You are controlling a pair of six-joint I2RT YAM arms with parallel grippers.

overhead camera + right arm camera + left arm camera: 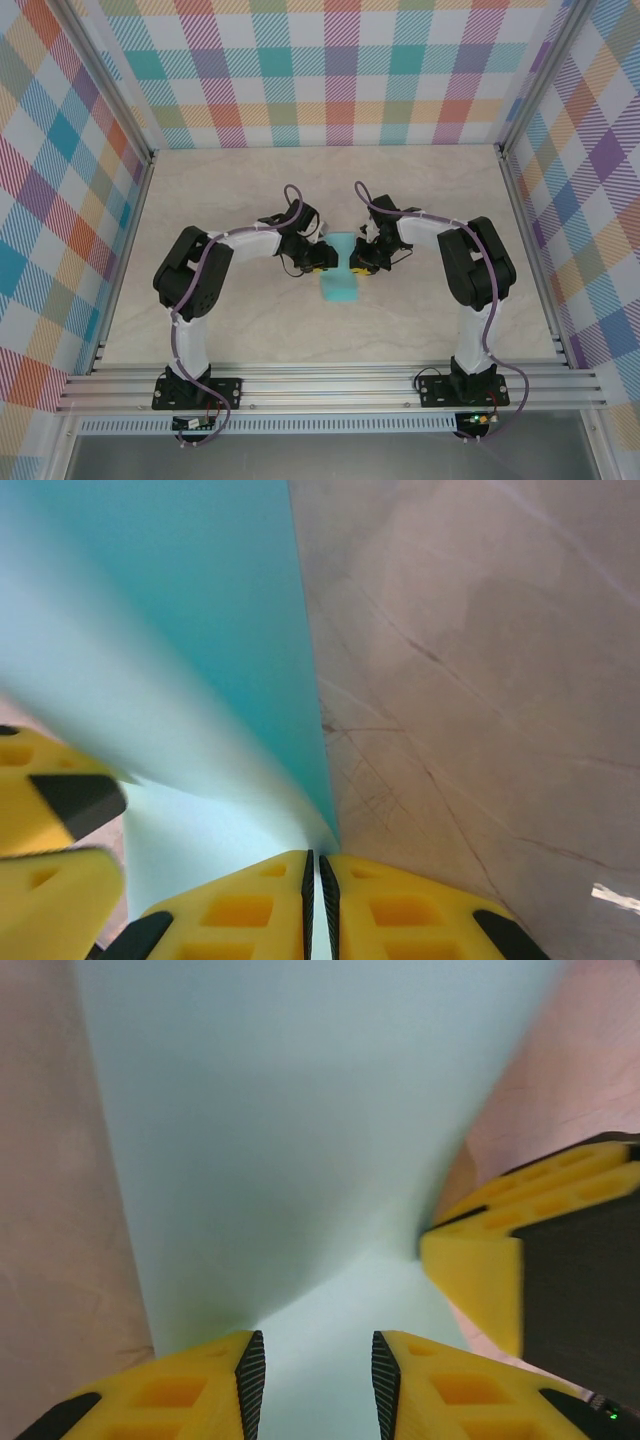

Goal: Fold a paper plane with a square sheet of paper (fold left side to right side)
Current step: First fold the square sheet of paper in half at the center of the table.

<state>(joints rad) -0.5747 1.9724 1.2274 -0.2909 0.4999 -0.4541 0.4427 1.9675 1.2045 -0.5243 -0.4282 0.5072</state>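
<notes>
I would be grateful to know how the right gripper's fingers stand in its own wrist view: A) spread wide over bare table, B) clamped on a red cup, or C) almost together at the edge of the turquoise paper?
C: the right gripper has its fingers nearly touching, and the edge of the turquoise paper runs into the thin gap between them.

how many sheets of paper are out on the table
1: a single turquoise sheet lies mid-table, between the left hand and the right hand. A second sheet directly beneath it would be hidden.
</notes>
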